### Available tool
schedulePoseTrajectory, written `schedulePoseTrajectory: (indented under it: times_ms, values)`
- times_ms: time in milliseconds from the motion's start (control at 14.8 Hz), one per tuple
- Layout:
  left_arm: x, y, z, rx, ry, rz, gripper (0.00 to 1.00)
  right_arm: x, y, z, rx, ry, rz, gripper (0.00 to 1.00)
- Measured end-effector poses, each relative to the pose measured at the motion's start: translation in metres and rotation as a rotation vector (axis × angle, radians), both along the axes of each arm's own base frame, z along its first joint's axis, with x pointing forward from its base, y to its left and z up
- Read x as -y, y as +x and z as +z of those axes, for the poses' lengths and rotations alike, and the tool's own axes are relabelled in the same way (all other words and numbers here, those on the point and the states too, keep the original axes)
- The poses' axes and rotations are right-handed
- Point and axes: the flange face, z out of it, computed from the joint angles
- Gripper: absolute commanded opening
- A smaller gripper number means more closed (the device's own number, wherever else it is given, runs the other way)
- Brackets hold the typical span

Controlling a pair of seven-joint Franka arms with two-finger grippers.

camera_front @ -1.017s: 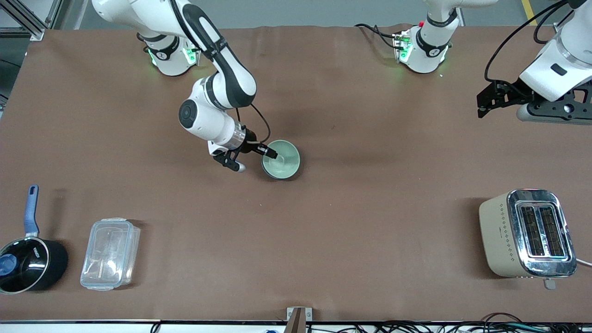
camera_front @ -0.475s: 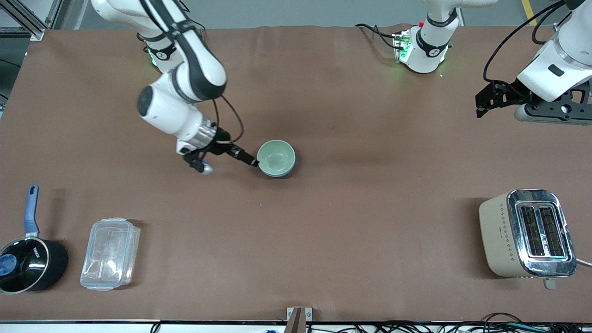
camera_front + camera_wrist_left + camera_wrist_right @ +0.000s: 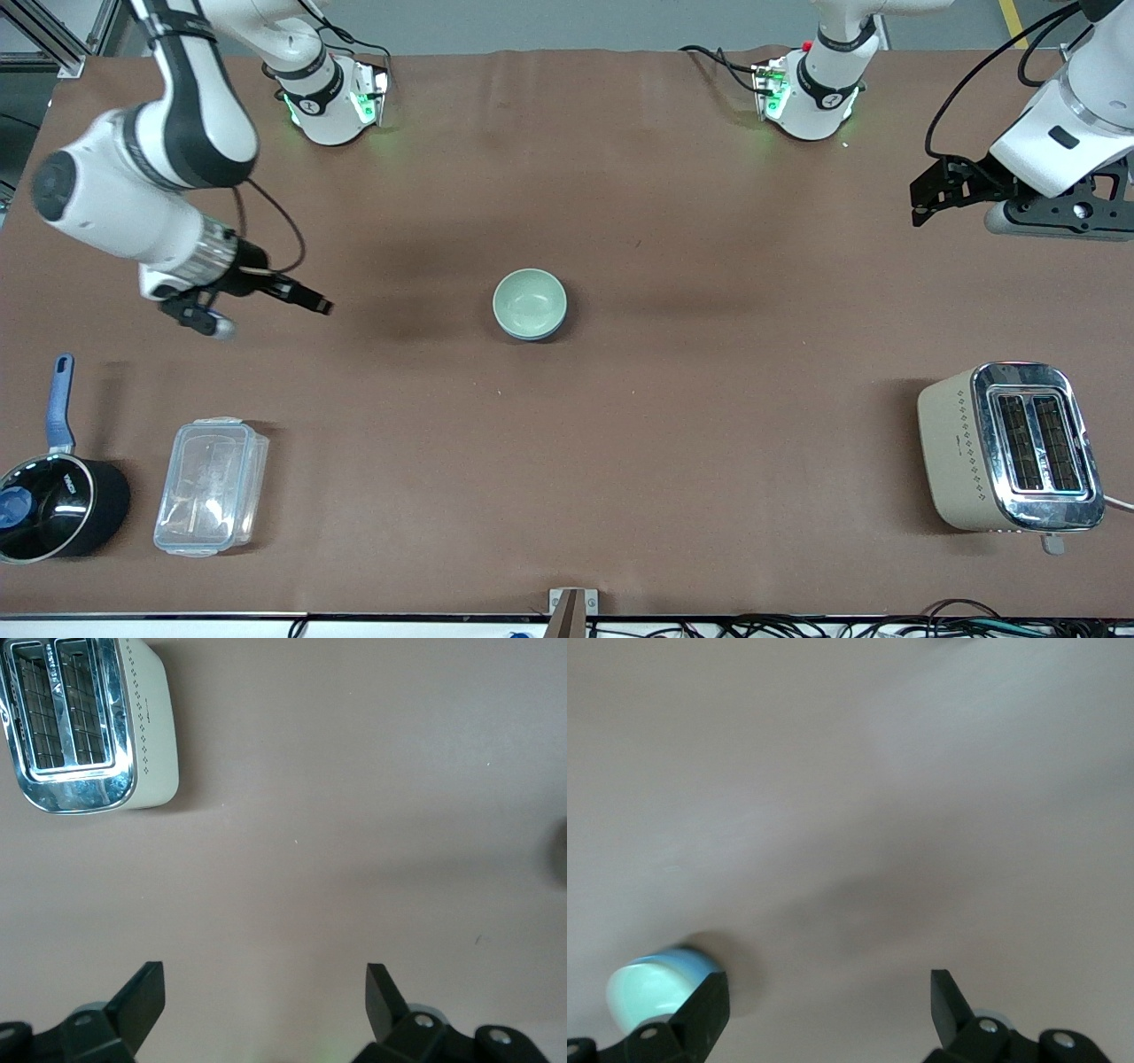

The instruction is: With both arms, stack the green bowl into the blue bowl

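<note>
While green bowl [image 3: 529,301] nests in blue bowl [image 3: 533,334], grippers apart.

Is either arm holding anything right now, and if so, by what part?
Nothing is held. The right gripper hangs open over bare table, apart from the green bowl nested in the blue bowl. The left gripper waits open.

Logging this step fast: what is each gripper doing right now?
Left gripper: open, empty, over bare table near the toaster.
Right gripper: open, empty, apart from the green bowl.
</note>
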Motion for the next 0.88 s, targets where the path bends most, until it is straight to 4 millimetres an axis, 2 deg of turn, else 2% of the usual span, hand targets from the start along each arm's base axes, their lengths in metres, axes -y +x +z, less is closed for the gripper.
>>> schedulePoseTrajectory:
  times_ms: [136, 542, 678, 746, 881]
  values:
    - [0.001, 0.000, 0.002, 0.004, -0.001, -0.002, 1.00, 0.032, -0.001, 0.035, -0.008, -0.088, 0.055, 1.00]
    - [-0.001, -0.002, 0.005, -0.008, 0.002, 0.001, 1.00, 0.105, 0.009, 0.173, 0.094, -0.205, 0.229, 1.00]
    - [-0.003, -0.002, 0.007, -0.004, 0.002, 0.005, 1.00, 0.116, 0.005, 0.218, 0.115, -0.242, 0.278, 1.00]
    - [-0.004, -0.002, 0.008, -0.002, 0.003, 0.006, 1.00, 0.116, 0.000, 0.235, 0.108, -0.244, 0.304, 1.00]
    - [-0.005, -0.002, 0.009, 0.001, 0.008, 0.007, 1.00, 0.111, -0.005, 0.250, 0.094, -0.239, 0.349, 1.00]
